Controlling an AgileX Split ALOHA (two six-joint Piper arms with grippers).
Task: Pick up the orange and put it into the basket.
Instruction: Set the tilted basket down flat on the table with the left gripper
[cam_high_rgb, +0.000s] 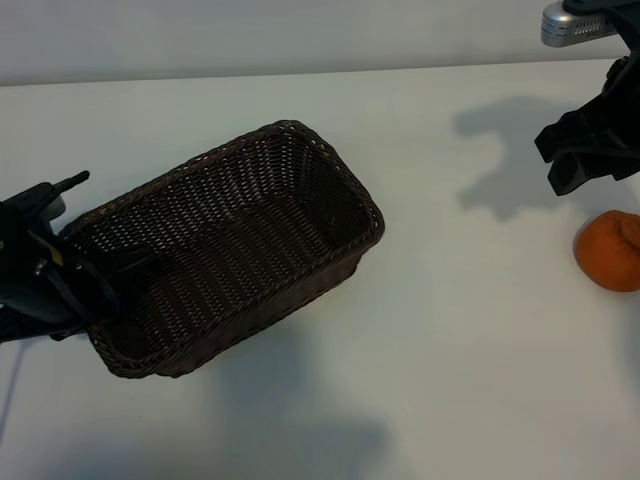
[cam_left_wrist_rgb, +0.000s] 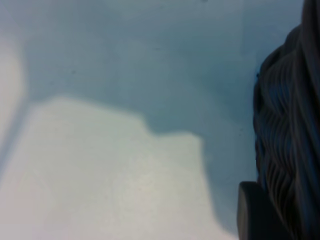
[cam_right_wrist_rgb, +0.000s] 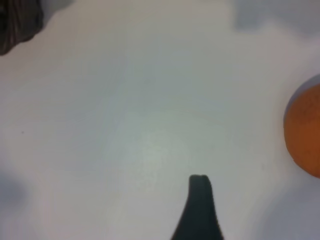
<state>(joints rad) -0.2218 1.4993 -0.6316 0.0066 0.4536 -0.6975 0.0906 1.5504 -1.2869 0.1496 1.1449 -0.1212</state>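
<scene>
1. My left gripper (cam_high_rgb: 100, 275) is at the basket's short end, on the exterior view's left. One dark finger (cam_high_rgb: 128, 263) reaches over the braided rim and lies inside, while the body of the gripper stays outside. So my jaws straddle that end wall, but I cannot tell whether they press on it or stand a little off it.
2. In my left wrist view, the woven wall (cam_left_wrist_rgb: 285, 125) fills one edge, just beside a rounded black pad (cam_left_wrist_rgb: 252, 212). The pale table lies beyond them.
3. My right gripper (cam_high_rgb: 556, 165) hangs above the table at the exterior view's right, pointing steeply down. Its jaws are apart and nothing is between them.
4. My right wrist view shows one fingertip (cam_right_wrist_rgb: 200, 192) over bare table, apart from the fruit.
5. The orange (cam_high_rgb: 610, 250) rests on the table (cam_high_rgb: 450, 350) near the exterior view's right edge. It is just below my right gripper in that view, untouched and well apart from the basket. My right wrist view shows it as well (cam_right_wrist_rgb: 306, 132), cut off by the frame edge.
6. The basket (cam_high_rgb: 335, 185) sits upright on the table, set at a slant. The only thing inside it is my own left finger; the orange is not in it
</scene>
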